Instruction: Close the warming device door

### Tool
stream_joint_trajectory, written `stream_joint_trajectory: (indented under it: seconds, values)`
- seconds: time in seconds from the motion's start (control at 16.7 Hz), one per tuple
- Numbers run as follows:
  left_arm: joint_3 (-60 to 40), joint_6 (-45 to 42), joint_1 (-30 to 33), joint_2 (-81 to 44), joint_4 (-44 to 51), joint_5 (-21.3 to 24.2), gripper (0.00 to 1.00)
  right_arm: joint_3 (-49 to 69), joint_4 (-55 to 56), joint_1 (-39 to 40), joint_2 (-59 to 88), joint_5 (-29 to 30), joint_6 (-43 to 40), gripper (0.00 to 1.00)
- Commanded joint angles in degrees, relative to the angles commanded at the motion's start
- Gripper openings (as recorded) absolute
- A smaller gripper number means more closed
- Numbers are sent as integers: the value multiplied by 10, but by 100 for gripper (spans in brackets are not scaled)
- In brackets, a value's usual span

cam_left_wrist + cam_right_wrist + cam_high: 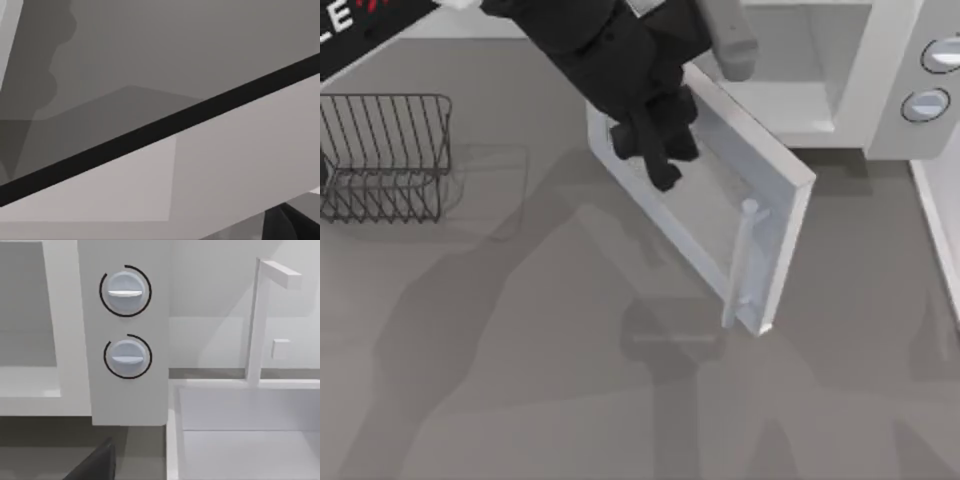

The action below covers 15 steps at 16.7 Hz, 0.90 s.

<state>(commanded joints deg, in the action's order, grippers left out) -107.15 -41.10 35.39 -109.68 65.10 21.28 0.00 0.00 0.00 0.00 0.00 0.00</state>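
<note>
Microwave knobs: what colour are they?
Pale grey-blue knobs on the white microwave, clearest in the right wrist view.

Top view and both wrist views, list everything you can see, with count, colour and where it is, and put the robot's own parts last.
warming device: one, white, top view's upper right, cavity open
door: one, white frame with greyish window, swung partly open, angled out over the table from the cavity front
handle: one, pale bar, on the door's outer face near its free edge
knobs: two, grey-blue, stacked on the control panel
wire rack: one, dark, top view's left side
sink: one, white with a white tap, beside the warming device in the right wrist view
table: one, grey
left gripper: one, black, against the door's outer side near its hinge end
</note>
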Motion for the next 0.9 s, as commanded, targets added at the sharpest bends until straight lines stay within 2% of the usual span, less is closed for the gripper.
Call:
stream_joint_trajectory:
  seconds: [0.6,0.9]
  values:
    - [-25,18,17,-17,1,-7,0,0,0,0,0,0,0,100]
    - [-42,5,53,3,36,7,0,0,0,0,0,0,0,100]
